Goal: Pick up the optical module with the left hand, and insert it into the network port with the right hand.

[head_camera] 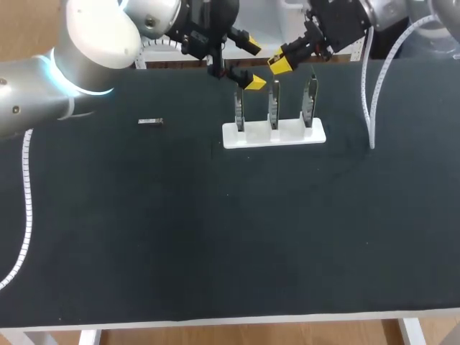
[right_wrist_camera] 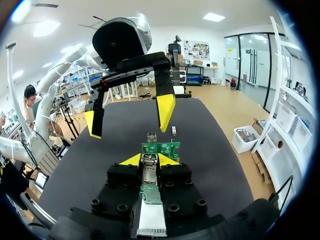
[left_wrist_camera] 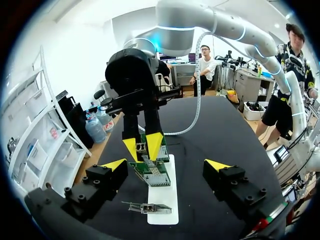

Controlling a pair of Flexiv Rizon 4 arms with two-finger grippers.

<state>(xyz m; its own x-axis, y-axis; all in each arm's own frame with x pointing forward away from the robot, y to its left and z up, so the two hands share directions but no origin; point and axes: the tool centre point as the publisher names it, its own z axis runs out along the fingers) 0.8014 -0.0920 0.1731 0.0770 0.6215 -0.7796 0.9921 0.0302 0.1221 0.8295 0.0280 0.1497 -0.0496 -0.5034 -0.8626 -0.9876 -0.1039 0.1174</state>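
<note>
Pinching a small metal block, which I take to be the optical module (right_wrist_camera: 149,170), the right pincer (right_wrist_camera: 150,160) hangs at the far side of the counter (head_camera: 215,237). It sits over a row of three upright port boards (head_camera: 274,108) that stand in a white base (head_camera: 320,134). Both its yellow tips press the block from either side, and the block's long axis runs out along the fingers.

From the tips, one board sits just under the fingers and two more lie ahead and lower, in line; which port is meant I cannot tell. The coming push would, I judge, go forward and down along that axis. The block's end must meet a port mouth squarely or it may catch on the edge.

The left pincer (head_camera: 251,63) hovers just beside the right one, above the leftmost board, its fingers spread wide and holding nothing. It is near enough to crowd the approach.

A small grey piece, likely a second module (head_camera: 150,122), lies flat on the dark cloth well to the left of the base, lengthwise across the counter and nearer my left arm.
</note>
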